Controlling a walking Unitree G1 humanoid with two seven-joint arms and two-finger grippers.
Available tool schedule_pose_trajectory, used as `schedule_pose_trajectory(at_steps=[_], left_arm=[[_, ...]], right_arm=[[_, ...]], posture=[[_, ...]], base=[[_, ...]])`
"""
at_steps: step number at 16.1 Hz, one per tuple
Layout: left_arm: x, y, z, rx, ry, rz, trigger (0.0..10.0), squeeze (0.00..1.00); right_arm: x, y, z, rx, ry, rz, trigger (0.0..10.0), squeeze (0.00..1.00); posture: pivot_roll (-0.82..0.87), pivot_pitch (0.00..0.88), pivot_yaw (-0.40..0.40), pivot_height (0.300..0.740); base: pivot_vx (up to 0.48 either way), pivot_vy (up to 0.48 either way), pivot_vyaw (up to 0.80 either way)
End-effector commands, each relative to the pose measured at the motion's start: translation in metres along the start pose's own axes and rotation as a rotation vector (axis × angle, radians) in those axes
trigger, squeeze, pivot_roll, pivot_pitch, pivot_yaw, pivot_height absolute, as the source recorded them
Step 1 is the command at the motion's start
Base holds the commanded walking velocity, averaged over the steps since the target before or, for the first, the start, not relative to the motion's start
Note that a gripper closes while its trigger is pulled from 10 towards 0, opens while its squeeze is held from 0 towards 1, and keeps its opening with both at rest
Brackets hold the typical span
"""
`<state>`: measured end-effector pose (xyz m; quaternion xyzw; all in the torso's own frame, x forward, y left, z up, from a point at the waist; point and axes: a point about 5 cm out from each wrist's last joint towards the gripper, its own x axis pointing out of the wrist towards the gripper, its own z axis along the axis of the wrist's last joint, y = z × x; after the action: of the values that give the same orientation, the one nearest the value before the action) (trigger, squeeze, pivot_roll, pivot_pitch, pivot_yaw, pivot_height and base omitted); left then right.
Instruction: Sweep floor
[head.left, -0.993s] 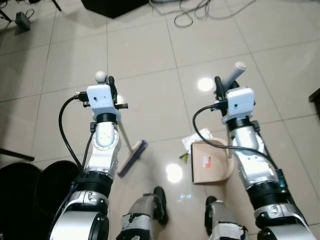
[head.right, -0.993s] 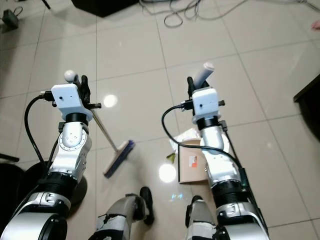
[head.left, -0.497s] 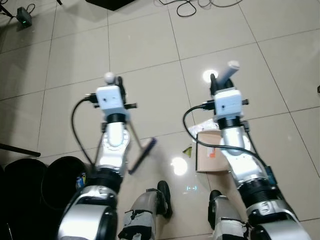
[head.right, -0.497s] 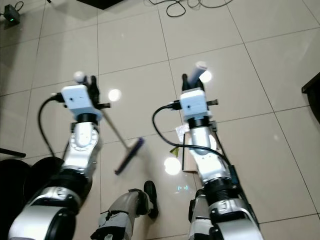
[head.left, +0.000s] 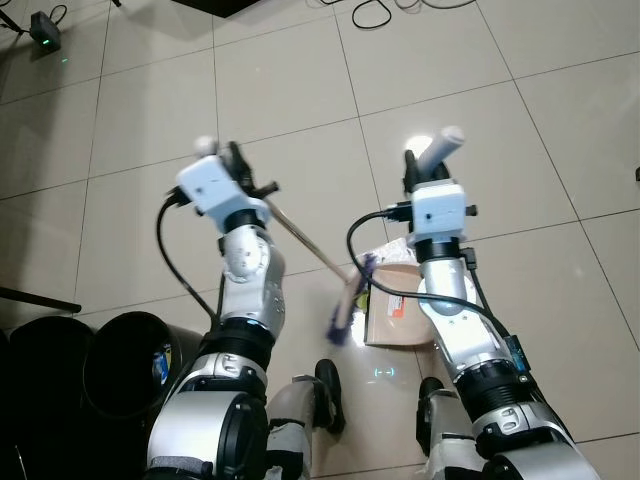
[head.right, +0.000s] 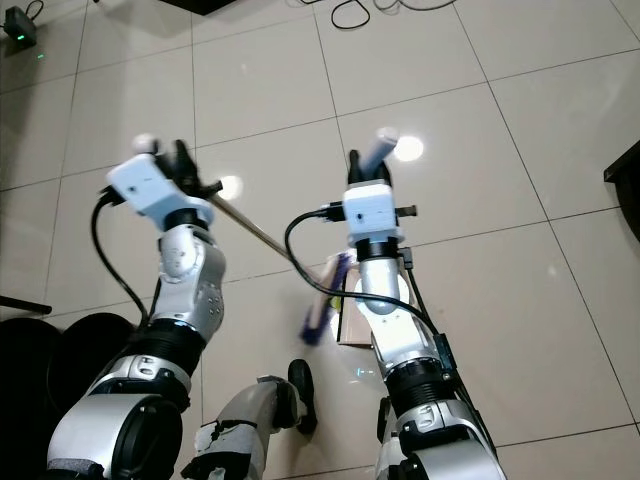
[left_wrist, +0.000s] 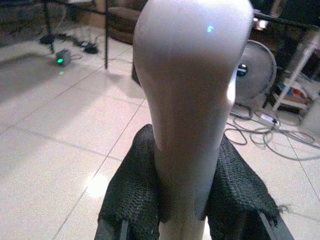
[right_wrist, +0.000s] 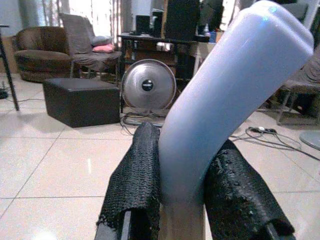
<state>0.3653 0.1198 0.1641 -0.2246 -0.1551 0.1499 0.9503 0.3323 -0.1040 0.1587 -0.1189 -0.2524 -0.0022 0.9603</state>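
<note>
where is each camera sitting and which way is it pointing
Left eye: on the head, looking down at the tile floor; both silver arms, feet, broom against the dustpan.
Right eye: beside it, same scene; left gripper, right gripper.
Left wrist: along the fingers clamping the broom handle, facing the room.
Right wrist: along the fingers clamping the dustpan handle, facing a fan.
Shared: both eye views show both handles; each wrist view shows one up close.

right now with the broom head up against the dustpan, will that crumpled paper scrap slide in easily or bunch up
The paper scrap looks thin and crumpled, so probably very light and floppy. Against the brush head it may fold or skip rather than slide. The glossy floor tiles should offer little grip, helping it into the dustpan.
</note>
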Motion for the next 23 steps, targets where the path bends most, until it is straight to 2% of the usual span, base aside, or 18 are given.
schedule_pose_trajectory(at_steps=[1,4,7,11,12,14,17,19,21,23], left_arm=[[0.0,-0.004,0.001,-0.058,0.014,0.017,10.0,0.0],[0.014,-0.004,0.02,-0.153,0.013,0.042,10.0,0.0],[0.02,-0.007,0.033,-0.185,0.029,-0.017,10.0,0.0],[0.033,-0.003,0.065,-0.117,-0.044,-0.136,10.0,0.0],[0.039,-0.005,0.08,-0.083,-0.091,-0.185,10.0,0.0],[0.048,-0.01,0.096,-0.05,-0.154,-0.231,10.0,0.0],[0.049,-0.015,0.089,0.004,-0.146,-0.283,10.0,0.0],[0.036,-0.021,0.06,0.084,-0.098,-0.364,10.0,0.0],[0.027,-0.023,0.043,0.111,-0.061,-0.399,10.0,0.0],[0.015,-0.02,0.021,0.195,-0.033,-0.447,10.0,0.0]], right_arm=[[-0.002,0.002,-0.002,0.02,0.015,-0.002,10.0,0.0],[0.005,-0.014,-0.005,0.022,0.028,-0.054,10.0,0.0],[0.01,-0.019,-0.009,0.016,0.046,-0.064,10.0,0.0],[0.009,-0.026,-0.012,0.009,0.056,-0.083,10.0,0.0],[0.008,-0.026,-0.013,0.009,0.055,-0.08,10.0,0.0],[0.007,-0.026,-0.015,0.007,0.063,-0.07,10.0,0.0],[0.005,-0.026,-0.016,0.008,0.067,-0.065,10.0,0.0],[0.003,-0.025,-0.017,0.014,0.073,-0.065,10.0,0.0],[0.003,-0.023,-0.016,0.019,0.071,-0.061,10.0,0.0],[0.0,-0.018,-0.014,0.028,0.067,-0.052,10.0,0.0]], posture=[[0.05,0.368,0.211,0.74],[0.06,0.337,0.196,0.74],[0.07,0.333,0.187,0.74],[0.07,0.325,0.19,0.74],[0.06,0.315,0.192,0.74],[0.06,0.321,0.185,0.74],[0.06,0.325,0.186,0.74],[0.05,0.333,0.19,0.74],[0.05,0.336,0.19,0.74],[0.03,0.341,0.195,0.74]], base=[[0.0,0.0,0.0],[0.0,0.0,0.0],[0.0,0.0,0.0],[0.0,0.0,0.0],[0.0,0.0,0.0],[0.0,0.0,0.0],[0.0,0.0,0.0],[0.0,0.0,0.0],[0.0,0.0,0.0],[0.0,0.0,0.0]])
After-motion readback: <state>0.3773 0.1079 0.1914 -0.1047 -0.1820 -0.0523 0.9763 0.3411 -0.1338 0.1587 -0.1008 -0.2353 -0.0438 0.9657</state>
